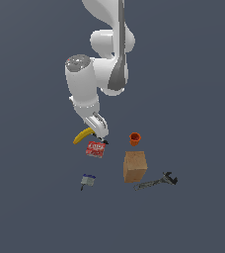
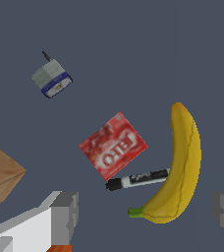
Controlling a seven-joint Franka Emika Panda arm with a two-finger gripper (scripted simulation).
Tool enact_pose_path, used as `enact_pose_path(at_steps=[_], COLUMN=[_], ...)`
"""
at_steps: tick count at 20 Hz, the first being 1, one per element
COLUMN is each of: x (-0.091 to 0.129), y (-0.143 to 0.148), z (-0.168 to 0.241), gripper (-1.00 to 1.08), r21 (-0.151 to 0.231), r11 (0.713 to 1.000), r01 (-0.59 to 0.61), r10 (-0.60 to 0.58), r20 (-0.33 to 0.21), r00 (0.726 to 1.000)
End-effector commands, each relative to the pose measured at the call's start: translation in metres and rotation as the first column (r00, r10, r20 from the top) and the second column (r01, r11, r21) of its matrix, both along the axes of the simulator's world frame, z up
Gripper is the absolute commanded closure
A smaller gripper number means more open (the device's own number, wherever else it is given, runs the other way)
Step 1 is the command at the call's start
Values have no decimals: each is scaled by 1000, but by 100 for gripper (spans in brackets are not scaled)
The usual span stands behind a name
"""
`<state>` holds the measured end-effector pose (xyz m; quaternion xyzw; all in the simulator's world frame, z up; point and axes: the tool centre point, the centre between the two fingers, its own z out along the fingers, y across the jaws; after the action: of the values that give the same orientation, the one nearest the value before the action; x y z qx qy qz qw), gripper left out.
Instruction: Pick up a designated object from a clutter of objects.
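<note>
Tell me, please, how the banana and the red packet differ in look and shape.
The banana is yellow, long and curved, with a greenish stem end; the red packet is red, flat and roughly square, with white lettering. The banana is the longer of the two. In the wrist view, a black marker lies between them. Both rest on the same dark surface.

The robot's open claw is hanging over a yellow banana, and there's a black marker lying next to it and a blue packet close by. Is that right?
Almost. The packet isn't blue, it's red; the wrist view shows it plainly. The rest holds: the open gripper hangs over the yellow banana, and the black marker lies right beside it.
</note>
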<state>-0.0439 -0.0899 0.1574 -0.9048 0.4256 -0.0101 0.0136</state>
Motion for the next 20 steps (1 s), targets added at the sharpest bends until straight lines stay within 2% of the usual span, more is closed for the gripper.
enact_pose_path(at_steps=[1,10,15,20], x=[-11,-46,-57,-61], y=[-8,-29,-34,-36], z=[-17,-59,-70,-74], gripper=[-92,-92,-92,-92], r21=[0,-9,-14,-16], r11=[996,946,922,913], r01=[91,324,388,409], r10=[-91,-324,-388,-409], r20=[-7,-25,-29,-30], r00=[996,946,921,912])
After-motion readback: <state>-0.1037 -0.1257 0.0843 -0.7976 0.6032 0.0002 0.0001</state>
